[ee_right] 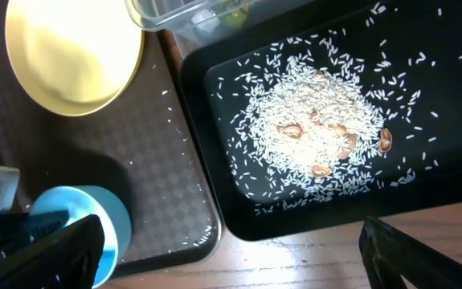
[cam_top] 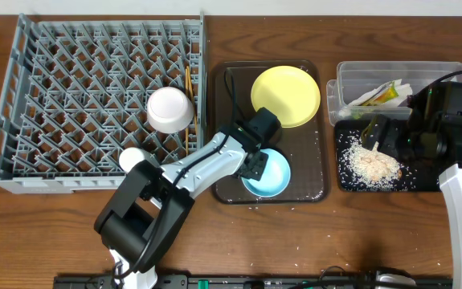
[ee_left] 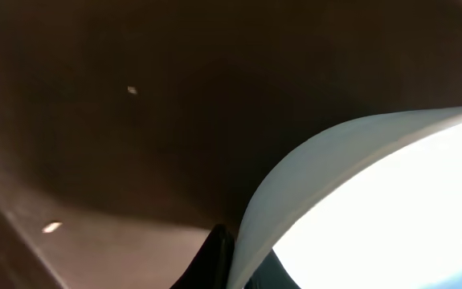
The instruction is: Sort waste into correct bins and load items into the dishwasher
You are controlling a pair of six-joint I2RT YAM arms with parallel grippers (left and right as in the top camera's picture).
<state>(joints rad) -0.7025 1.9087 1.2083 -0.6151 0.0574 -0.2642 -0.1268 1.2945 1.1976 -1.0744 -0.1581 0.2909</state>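
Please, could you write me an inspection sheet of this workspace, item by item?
Surface: wooden table, a few pale specks near its front edge.
Job's things: white bowl, cup and chopsticks in rack; yellow plate and blue bowl on brown tray; wrapper in tub; rice in black tray.
Clutter: stray grains on brown tray.
Pincers: left pincer at blue bowl's rim, grip unclear; right pincer open, empty, above black tray.
Cables: black cable over brown tray.
Surroundings: nothing seen.
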